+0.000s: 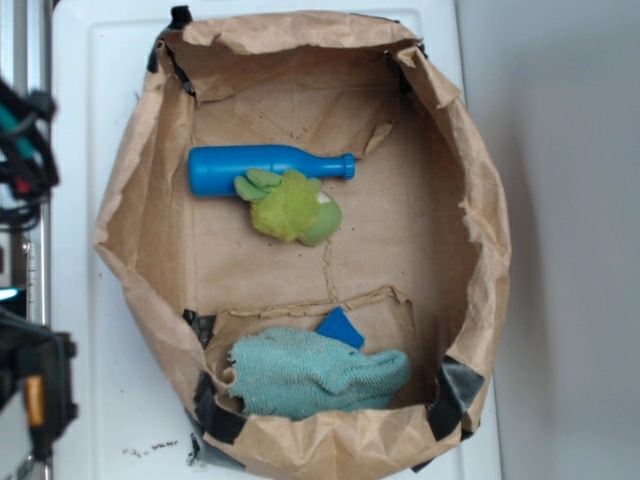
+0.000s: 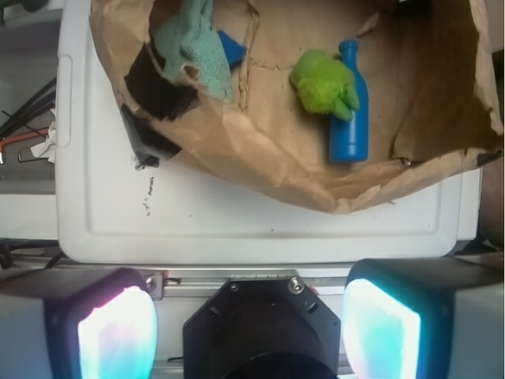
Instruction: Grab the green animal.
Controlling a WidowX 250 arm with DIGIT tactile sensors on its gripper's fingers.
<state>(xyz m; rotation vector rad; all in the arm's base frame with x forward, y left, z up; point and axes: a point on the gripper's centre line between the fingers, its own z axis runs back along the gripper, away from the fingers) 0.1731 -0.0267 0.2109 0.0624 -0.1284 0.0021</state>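
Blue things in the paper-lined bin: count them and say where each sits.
2. The bottle lies on its side, touching the green animal. A small blue piece sits against the cloth; more may hide beneath.

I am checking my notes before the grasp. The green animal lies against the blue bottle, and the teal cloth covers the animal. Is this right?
Not quite. The green animal does lie against the blue bottle, but the teal cloth does not cover it. The exterior view shows the cloth lying apart, at the other end of the paper-lined bin.

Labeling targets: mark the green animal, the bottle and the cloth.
green animal (image 1: 288, 207), exterior view, fuzzy body
bottle (image 1: 240, 168), exterior view, middle of its barrel
cloth (image 1: 310, 376), exterior view, centre of the fabric
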